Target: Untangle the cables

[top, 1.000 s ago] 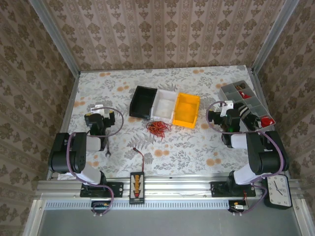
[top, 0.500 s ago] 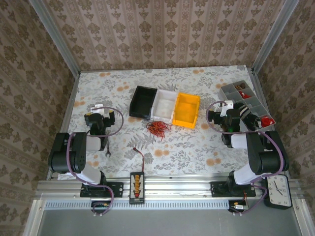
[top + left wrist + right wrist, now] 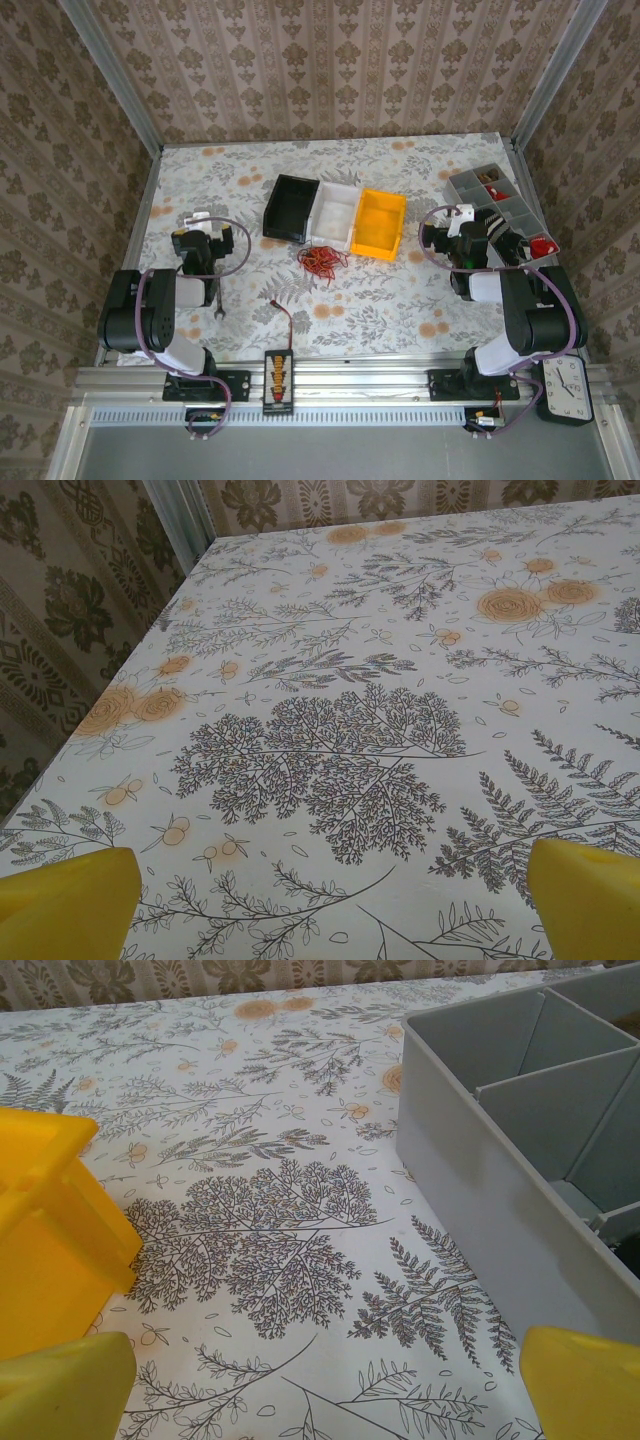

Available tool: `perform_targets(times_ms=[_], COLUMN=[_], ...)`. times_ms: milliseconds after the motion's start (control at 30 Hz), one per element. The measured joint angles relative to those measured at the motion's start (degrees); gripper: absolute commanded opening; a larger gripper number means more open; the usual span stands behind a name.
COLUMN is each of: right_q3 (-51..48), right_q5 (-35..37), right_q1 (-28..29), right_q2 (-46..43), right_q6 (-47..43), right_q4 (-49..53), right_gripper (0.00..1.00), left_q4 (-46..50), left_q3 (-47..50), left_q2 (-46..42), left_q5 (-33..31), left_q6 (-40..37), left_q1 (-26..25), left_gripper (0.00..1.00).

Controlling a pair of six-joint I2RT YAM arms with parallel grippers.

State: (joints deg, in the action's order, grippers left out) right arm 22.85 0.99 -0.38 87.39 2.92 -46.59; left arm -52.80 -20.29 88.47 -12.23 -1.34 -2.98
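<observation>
The cables (image 3: 322, 262) lie as a small red, orange and black tangle of thin wires on the flowered tablecloth, just in front of the white bin. My left gripper (image 3: 200, 222) rests far to their left and my right gripper (image 3: 462, 218) far to their right, neither touching them. In the left wrist view the left gripper (image 3: 330, 925) is open, its yellow fingertips (image 3: 65, 905) wide apart over bare cloth. The right gripper (image 3: 325, 1405) is open too, yellow fingertips (image 3: 585, 1385) at the frame corners with nothing between them.
Black bin (image 3: 290, 208), white bin (image 3: 335, 213) and yellow bin (image 3: 380, 223) stand in a row behind the tangle. A grey compartment box (image 3: 497, 200) sits at the right edge, close beside the right gripper. A red-and-black lead (image 3: 286, 318) runs to a board (image 3: 279, 380) at the front.
</observation>
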Motion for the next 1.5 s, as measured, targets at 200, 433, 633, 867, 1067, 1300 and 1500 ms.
perform_targets(times_ms=[200,433,633,867,1067,1300,1500], right_q3=[0.0,0.0,9.6,23.5,25.14,25.57,25.97], right_q5=[0.0,0.0,1.95,8.41,14.36,16.17,16.2], right_q1=[0.02,0.0,1.86,11.41,21.84,25.11,25.77], right_q2=[0.0,0.0,-4.74,-12.79,-12.24,-12.11,-12.11], right_q6=[0.0,0.0,0.31,5.53,11.08,14.14,15.15], right_q4=[0.0,0.02,18.4,33.75,46.18,52.26,53.11], right_gripper=[1.0,1.0,0.76,0.88,0.89,0.88,0.87], left_q4=[-0.02,0.22,14.27,29.59,45.05,58.51,66.49], left_q3=[0.0,-0.11,-6.56,-23.63,-41.7,-53.27,-61.2], left_q2=[0.0,0.0,-7.15,-9.66,2.84,16.28,23.47], left_q5=[-0.02,0.66,-0.96,-4.94,5.18,11.91,12.7], left_q6=[0.0,-0.33,-3.72,3.45,11.39,13.75,14.23], left_q1=[-0.07,-0.26,-4.85,-10.23,-10.23,-11.5,-14.25], left_gripper=[1.0,1.0,1.0,1.0,0.98,0.9,0.65])
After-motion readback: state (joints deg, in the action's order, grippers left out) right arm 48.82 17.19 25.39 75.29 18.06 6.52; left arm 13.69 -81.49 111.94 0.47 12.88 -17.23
